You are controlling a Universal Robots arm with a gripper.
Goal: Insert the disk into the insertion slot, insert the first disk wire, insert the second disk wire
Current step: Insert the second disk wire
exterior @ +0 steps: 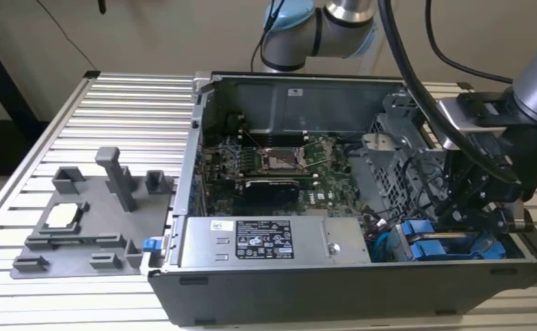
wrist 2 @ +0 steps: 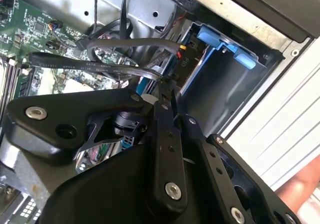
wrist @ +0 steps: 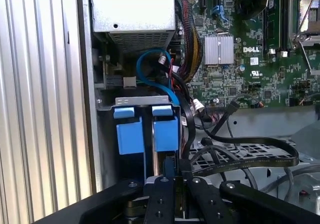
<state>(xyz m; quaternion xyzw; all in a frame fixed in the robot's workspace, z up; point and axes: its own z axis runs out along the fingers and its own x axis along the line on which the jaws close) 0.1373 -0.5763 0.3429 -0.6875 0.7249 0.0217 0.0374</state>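
Gripper (wrist: 172, 184), black with linked metal fingers, sits low at the drive-cage corner of the open grey computer case (exterior: 342, 289). Fingers drawn narrow, apparently pinching a flat black ribbon-type disk wire (wrist 2: 100, 64) near its plug end; the contact itself is partly hidden.

Just beyond the fingertips: bright blue plastic carrier frame of the disk (wrist: 145, 131), seated edge-on in the grey sheet-metal insertion slot (wrist: 142, 102). Disk body is hidden, so full seating is inferred.

Handling judgement: wire is light and floppy, and springs back when bent; hold it at the stiff plug, not mid-span. Connector pins look fragile.

Farther: green motherboard (wrist: 250, 59), then grey labelled power-supply box (wrist: 132, 7).
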